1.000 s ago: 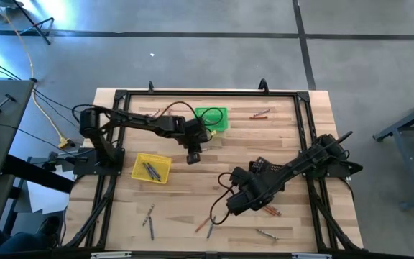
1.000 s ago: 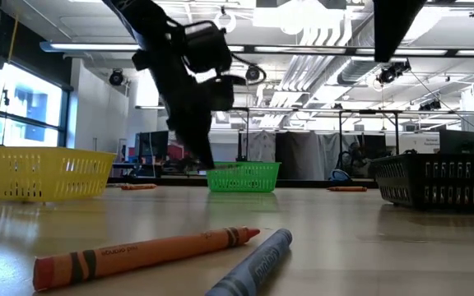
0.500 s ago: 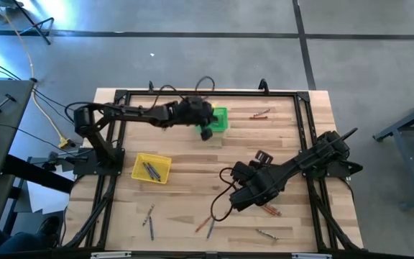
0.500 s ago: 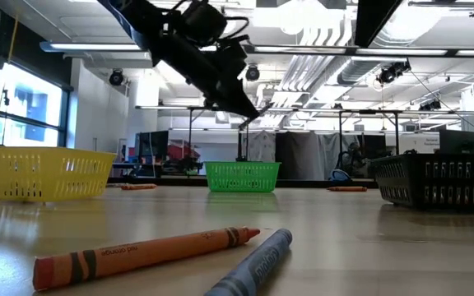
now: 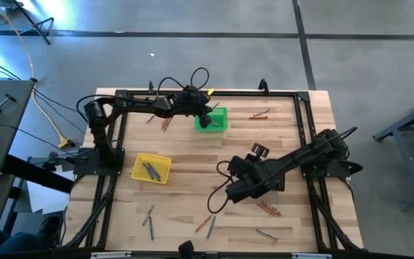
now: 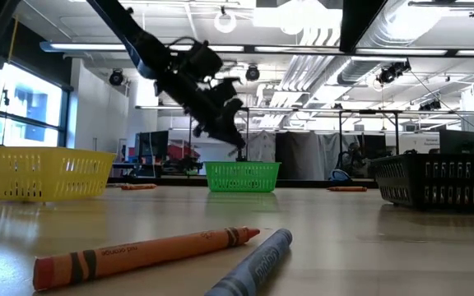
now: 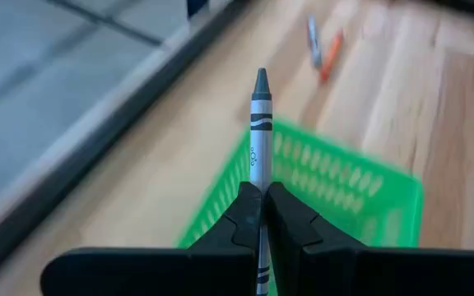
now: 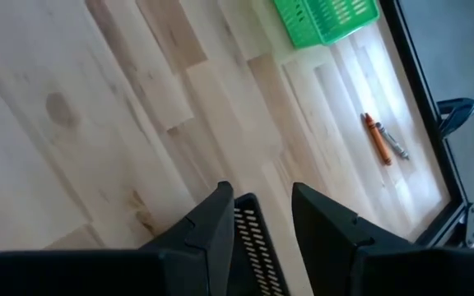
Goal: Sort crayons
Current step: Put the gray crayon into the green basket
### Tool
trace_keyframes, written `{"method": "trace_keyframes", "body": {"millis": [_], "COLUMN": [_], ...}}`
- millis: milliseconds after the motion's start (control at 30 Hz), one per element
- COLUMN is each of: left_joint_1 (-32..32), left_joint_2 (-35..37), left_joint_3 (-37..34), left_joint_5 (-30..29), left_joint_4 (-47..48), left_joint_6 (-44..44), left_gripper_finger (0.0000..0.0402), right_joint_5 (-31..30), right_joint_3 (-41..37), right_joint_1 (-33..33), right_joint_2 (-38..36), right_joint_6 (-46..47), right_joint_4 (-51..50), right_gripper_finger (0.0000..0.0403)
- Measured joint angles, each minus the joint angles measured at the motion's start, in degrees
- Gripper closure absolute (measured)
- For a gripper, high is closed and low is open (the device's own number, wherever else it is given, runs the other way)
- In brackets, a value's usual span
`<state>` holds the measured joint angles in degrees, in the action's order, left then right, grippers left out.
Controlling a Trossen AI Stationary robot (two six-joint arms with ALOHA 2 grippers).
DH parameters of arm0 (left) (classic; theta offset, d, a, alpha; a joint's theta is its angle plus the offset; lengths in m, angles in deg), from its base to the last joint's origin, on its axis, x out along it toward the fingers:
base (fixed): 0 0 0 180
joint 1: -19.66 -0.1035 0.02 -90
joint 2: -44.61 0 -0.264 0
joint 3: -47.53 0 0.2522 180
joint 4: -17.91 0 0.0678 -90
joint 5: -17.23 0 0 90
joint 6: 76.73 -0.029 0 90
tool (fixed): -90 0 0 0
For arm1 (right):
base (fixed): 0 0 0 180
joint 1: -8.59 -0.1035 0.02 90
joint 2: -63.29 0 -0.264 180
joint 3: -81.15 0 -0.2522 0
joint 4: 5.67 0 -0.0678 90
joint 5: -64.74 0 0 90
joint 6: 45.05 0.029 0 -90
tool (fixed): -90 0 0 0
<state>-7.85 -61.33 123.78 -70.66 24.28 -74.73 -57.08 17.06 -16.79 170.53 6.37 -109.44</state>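
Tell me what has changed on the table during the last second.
The left gripper, shut on a grey crayon, swung from the table's middle to above the green basket. The right gripper, open, shifted slightly toward the middle. The yellow basket and loose crayons stayed put.

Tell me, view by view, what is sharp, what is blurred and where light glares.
Left wrist view: the grey crayon is sharp, the green basket and wood behind are smeared. Low view: the orange crayon up front is crisp, ceiling lamps glare. Right wrist view: a pale sheen lies on the table. High view: light glares on the floor at the upper left.
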Motion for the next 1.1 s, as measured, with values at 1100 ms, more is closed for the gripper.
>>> {"method": "trace_keyframes", "body": {"millis": [1100], "left_joint_1": [7.3], "left_joint_2": [3.8], "left_joint_3": [1.9], "left_joint_5": [31.8], "left_joint_4": [10.5], "left_joint_6": [-3.9], "left_gripper_finger": [0.0309], "right_joint_5": [3.9], "right_joint_3": [0.0], "right_joint_1": [1.0], "right_joint_2": [0.0], "right_joint_6": [1.8], "right_joint_4": [0.0], "right_gripper_finger": [0.0285]}}
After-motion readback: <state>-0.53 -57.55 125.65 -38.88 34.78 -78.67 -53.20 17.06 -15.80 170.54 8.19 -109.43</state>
